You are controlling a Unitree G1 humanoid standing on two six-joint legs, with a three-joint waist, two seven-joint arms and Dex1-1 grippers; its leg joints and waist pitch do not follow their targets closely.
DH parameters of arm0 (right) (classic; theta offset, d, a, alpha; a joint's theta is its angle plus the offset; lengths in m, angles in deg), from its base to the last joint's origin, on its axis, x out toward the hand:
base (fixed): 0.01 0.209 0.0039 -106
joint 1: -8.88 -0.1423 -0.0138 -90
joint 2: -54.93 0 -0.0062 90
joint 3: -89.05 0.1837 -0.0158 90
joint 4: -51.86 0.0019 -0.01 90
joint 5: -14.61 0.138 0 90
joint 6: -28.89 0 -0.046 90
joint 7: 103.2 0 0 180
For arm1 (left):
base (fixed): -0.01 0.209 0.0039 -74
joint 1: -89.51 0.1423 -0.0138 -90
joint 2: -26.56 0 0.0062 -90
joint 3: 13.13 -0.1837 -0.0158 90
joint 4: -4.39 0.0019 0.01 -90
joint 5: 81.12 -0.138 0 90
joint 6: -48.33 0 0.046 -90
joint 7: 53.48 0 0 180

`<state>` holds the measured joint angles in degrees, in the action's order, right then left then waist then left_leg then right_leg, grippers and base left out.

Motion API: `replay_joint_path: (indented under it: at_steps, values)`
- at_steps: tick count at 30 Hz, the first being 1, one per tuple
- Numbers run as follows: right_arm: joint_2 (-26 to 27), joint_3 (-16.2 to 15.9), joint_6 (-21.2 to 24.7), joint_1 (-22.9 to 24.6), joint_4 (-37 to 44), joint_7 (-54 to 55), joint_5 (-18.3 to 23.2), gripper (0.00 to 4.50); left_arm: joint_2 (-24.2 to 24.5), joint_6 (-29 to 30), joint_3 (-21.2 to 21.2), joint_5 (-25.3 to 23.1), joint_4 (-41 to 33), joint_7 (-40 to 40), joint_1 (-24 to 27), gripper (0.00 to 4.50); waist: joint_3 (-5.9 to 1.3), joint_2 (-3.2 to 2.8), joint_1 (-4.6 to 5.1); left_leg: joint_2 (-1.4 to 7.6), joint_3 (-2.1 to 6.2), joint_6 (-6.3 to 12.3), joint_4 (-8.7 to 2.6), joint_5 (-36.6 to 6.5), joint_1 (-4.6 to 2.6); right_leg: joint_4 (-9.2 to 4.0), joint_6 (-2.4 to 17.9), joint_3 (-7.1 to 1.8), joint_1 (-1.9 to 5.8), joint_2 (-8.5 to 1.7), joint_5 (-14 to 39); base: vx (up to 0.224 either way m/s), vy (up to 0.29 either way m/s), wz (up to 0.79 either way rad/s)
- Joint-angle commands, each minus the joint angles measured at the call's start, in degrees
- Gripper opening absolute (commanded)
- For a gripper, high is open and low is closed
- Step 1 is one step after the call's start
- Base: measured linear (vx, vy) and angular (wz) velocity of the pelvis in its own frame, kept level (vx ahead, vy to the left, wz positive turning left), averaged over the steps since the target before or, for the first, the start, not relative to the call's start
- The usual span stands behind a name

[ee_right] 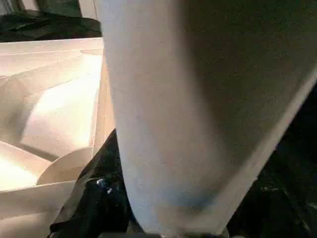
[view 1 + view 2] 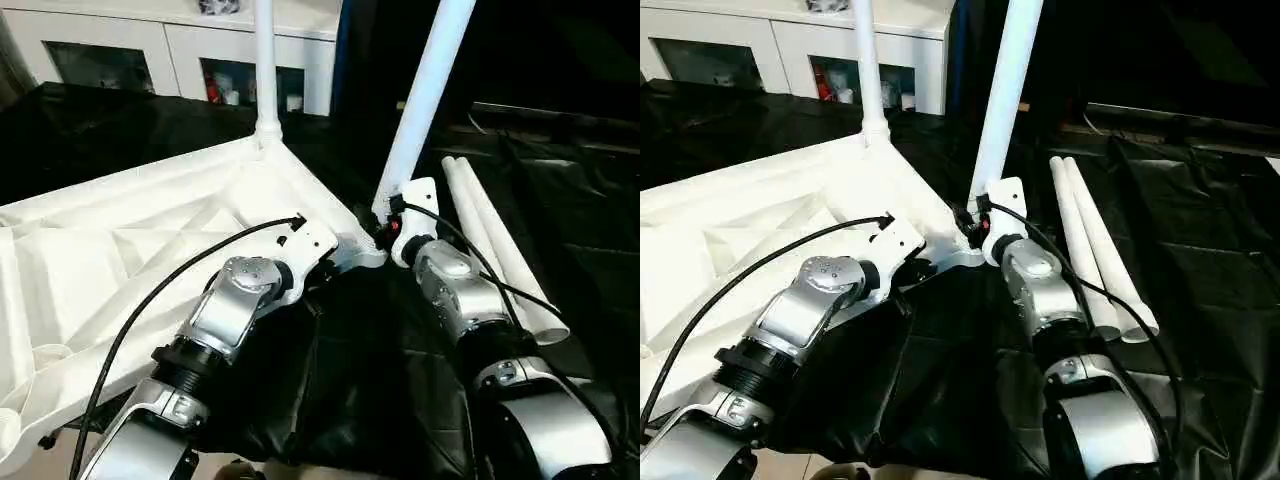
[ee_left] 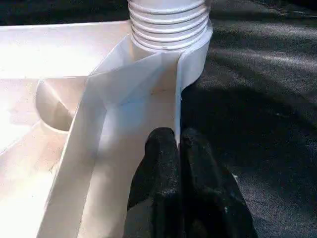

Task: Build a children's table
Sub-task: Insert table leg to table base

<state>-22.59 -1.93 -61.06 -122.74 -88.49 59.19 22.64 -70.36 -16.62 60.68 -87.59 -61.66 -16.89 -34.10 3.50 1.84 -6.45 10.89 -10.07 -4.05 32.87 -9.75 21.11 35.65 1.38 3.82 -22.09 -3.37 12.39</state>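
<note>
One leg (image 2: 264, 60) stands in the table top (image 2: 110, 250); the right tool (image 2: 385, 222) clamps a second leg (image 2: 425, 90) near its corner, the left tool (image 3: 179, 163), closed, pinches the rim, and two legs (image 2: 500, 250) lie beside.

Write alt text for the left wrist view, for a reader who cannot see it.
The left gripper, its two black fingers shut, pinches the thin upright rim wall of the upturned white table top. Just ahead, a ribbed white leg stands in the corner socket, and black cloth covers the surface beside the rim.
</note>
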Motion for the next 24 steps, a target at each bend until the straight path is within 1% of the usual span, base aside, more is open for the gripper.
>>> replay_joint_path:
  at_steps: [1,4,8,9,10,12,13,14,15,17,19,20,21,24]
  values:
    - [1.8,-1.6,2.5,2.5,-5.7,-0.4,-1.4,1.91,-1.4,-2.6,2.0,0.5,-3.9,-4.0,-2.7,0.0,-3.98,-0.74,-0.1,2.78,0.9,0.7,-3.57,-8.9,-0.8,-3.69,12.7,-3.11,2.76,-5.41,0.8,0.0,0.0,0.0]
    - [2.2,-1.0,2.2,1.9,-7.2,0.1,-1.7,1.91,-1.3,-2.0,1.8,0.5,-4.9,-3.7,-2.3,0.0,-4.01,-0.62,-0.08,2.68,0.85,0.77,-3.5,-8.7,-0.73,-3.68,12.7,-3.17,2.86,-5.43,0.4,0.0,0.0,0.0]
    - [2.2,-0.6,1.3,1.5,-7.5,-1.3,-1.5,1.91,-0.9,-2.7,1.7,0.9,-5.4,-2.3,-2.1,0.0,-4.09,-0.66,-0.08,2.68,0.86,1.06,-3.43,-8.0,-0.72,-3.52,12.7,-3.13,2.88,-5.42,-0.7,0.0,0.0,0.0]
    - [2.3,-0.4,0.6,1.2,-7.2,-2.5,-1.0,2.47,-0.5,-3.2,1.6,1.2,-5.7,-1.6,-1.8,0.0,-4.07,-0.61,-0.05,2.7,0.86,1.21,-3.44,-8.0,-0.7,-3.51,12.8,-3.12,2.86,-5.42,-0.8,0.0,0.0,0.0]
    - [2.3,-0.2,0.3,1.1,-7.1,-3.1,-0.8,2.61,-0.4,-3.4,1.6,1.5,-5.7,-1.2,-1.7,0.0,-4.07,-0.62,-0.01,2.68,0.85,1.36,-3.41,-7.9,-0.71,-3.48,12.9,-3.11,2.85,-5.35,-1.1,0.0,0.0,0.0]
    - [2.4,0.1,-0.4,0.9,-6.6,-4.6,-0.6,2.7,0.0,-3.6,1.6,1.9,-6.0,-0.2,-1.5,0.0,-4.08,-0.62,0.04,2.67,0.87,1.67,-3.41,-7.9,-0.6,-3.47,13.1,-3.1,2.95,-5.42,-1.2,0.0,0.0,0.0]
    - [2.4,0.0,-0.7,0.9,-6.2,-5.2,-0.6,2.81,0.3,-3.9,1.6,2.1,-6.1,0.2,-1.4,0.0,-4.15,-0.56,0.09,2.65,0.85,1.82,-3.33,-7.4,-0.52,-3.37,13.3,-3.09,3.02,-5.42,-1.8,0.0,0.0,0.0]
    - [2.4,0.0,-1.0,0.9,-6.0,-5.5,-0.7,2.81,0.4,-4.0,1.5,2.1,-6.1,0.3,-1.4,0.0,-4.15,-0.5,0.15,2.65,0.83,1.93,-3.3,-7.2,-0.53,-3.34,13.4,-3.1,3.01,-5.41,-2.1,0.0,0.0,0.0]
    - [2.3,-0.2,-1.6,1.1,-5.0,-6.6,-0.6,3.05,0.9,-4.3,1.5,2.4,-6.1,1.4,-1.2,0.0,-4.15,-0.64,0.16,2.6,0.84,2.21,-3.26,-6.8,-0.52,-3.3,13.5,-3.1,3.02,-5.42,-2.3,0.0,0.0,0.0]
    - [2.3,-0.3,-1.8,1.2,-4.6,-7.0,-0.6,3.1,1.2,-4.5,1.4,2.5,-6.1,1.7,-1.2,0.0,-4.16,-0.61,0.24,2.65,0.84,2.42,-3.25,-6.7,-0.52,-3.3,13.6,-3.07,3.01,-5.41,-2.3,0.0,0.0,0.0]
    - [2.1,-0.5,-2.4,1.7,-3.1,-8.5,-0.3,3.39,1.7,-5.4,1.4,2.8,-6.1,2.8,-1.0,0.0,-4.12,-0.69,0.2,2.69,0.82,2.77,-3.21,-6.8,-0.56,-3.36,13.6,-3.1,2.95,-5.42,-1.9,0.0,0.0,0.0]
    - [2.0,-0.5,-2.6,1.8,-2.8,-8.8,-0.3,3.49,1.8,-5.6,1.4,2.9,-6.1,3.0,-1.0,0.0,-4.09,-0.72,0.16,2.72,0.83,2.76,-3.26,-6.8,-0.6,-3.39,13.6,-3.08,2.91,-5.43,-1.8,0.0,0.0,0.0]
    - [1.6,-0.7,-2.6,2.1,-1.7,-10.1,-0.1,3.49,2.2,-5.9,1.3,3.2,-6.1,3.8,-0.9,0.0,-4.11,-0.72,0.16,2.72,0.83,2.73,-3.24,-6.9,-0.6,-3.36,13.7,-3.07,2.92,-5.42,-1.7,0.0,0.0,0.0]
    - [0.4,-1.2,-3.1,3.1,0.1,-11.9,-0.8,3.81,3.2,-7.3,0.9,3.9,-6.4,6.2,-0.4,0.0,-4.05,-0.85,0.12,2.71,0.83,2.78,-3.24,-6.8,-0.59,-3.38,13.7,-3.1,2.92,-5.37,-1.6,0.0,0.0,0.0]
